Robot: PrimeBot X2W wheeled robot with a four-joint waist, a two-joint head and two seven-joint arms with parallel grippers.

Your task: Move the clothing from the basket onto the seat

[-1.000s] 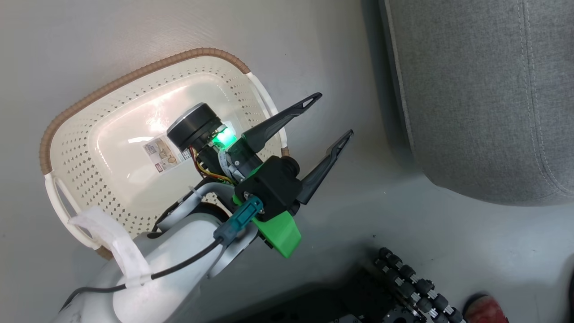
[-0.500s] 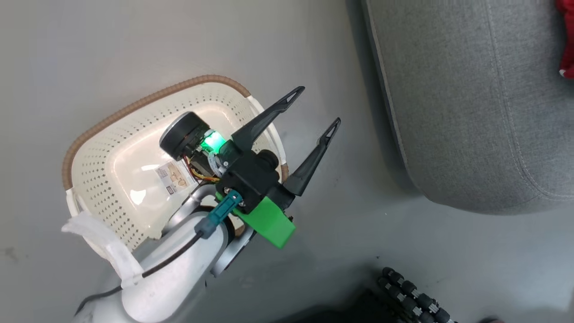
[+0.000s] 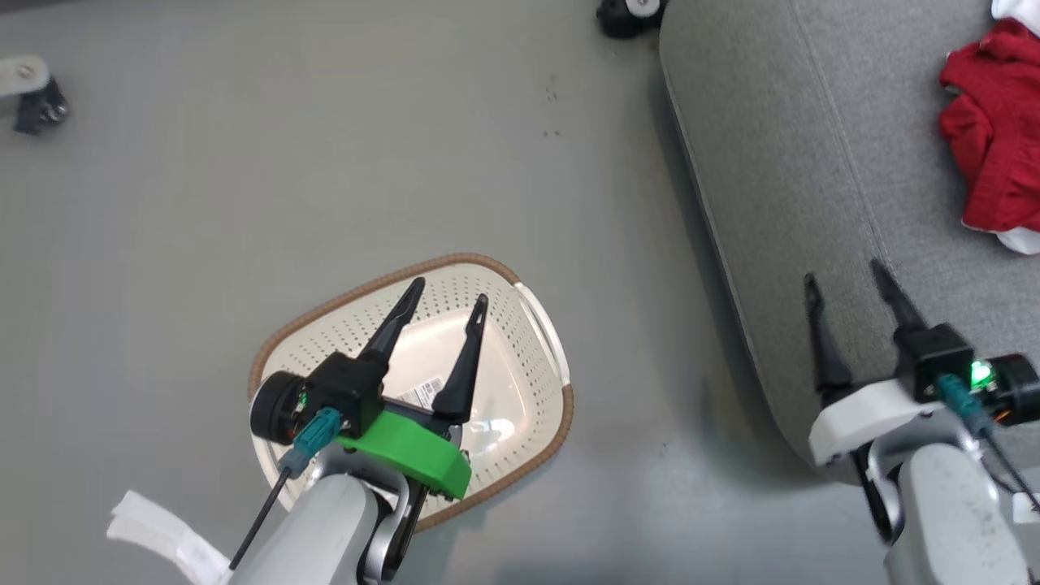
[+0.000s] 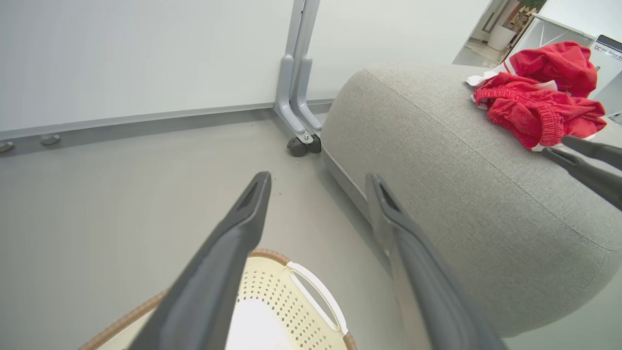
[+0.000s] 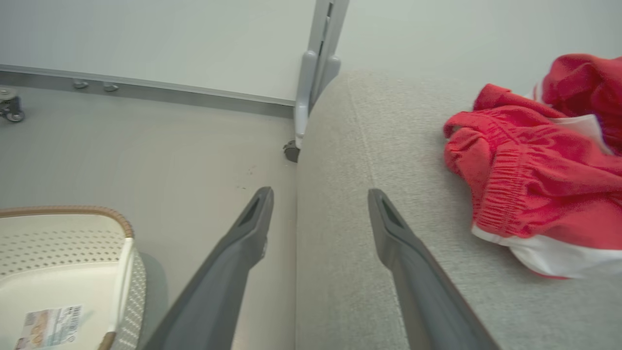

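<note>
The cream perforated basket (image 3: 357, 325) with a brown rim stands on the floor, holding nothing but a paper label (image 5: 48, 323). My left gripper (image 3: 450, 292) hangs open above it with nothing between its fingers (image 4: 228, 243). The big grey seat (image 3: 780, 162) fills the right side. Red and white clothing (image 3: 991, 154) lies crumpled on top of it, also seen in the wrist views (image 4: 539, 97) (image 5: 525, 170). My right gripper (image 3: 842, 272) is open over the seat's near edge, short of the clothing and apart from it.
A grey frame post on a caster (image 4: 301, 141) stands against the white wall by the seat's far end. Another caster (image 3: 32, 93) sits at the far left. Bare grey floor (image 3: 325, 162) lies between basket and wall.
The head camera has swung, so the whole picture has shifted. The right gripper and the red clothing on the seat have come into view. The left gripper stays open, now over the basket.
</note>
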